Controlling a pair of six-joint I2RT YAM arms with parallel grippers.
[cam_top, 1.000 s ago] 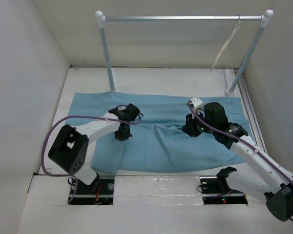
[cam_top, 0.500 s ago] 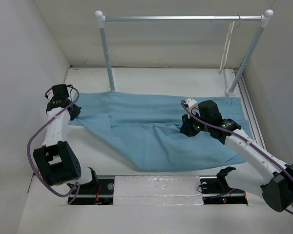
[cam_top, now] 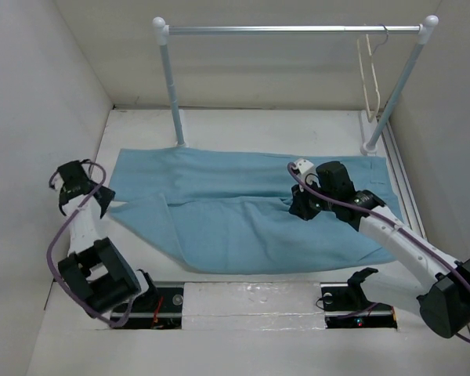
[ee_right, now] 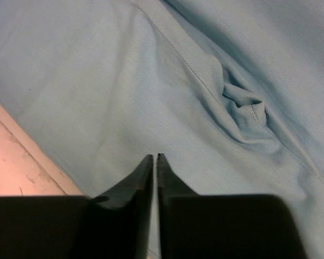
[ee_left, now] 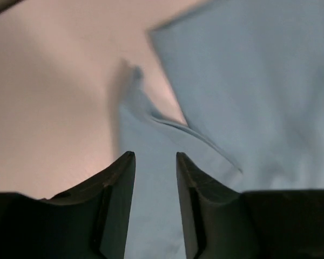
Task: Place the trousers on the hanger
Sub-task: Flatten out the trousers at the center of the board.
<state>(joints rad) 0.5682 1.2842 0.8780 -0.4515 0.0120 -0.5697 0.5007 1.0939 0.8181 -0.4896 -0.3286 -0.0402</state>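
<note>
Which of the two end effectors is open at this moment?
The left end effector: its fingers stand apart with a clear gap between them. The right end effector has its fingers pressed together.

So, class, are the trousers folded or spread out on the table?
Mostly spread: the trousers lie flat across the table, but their left end is folded over on itself, as the overlapping edge shows.
</note>
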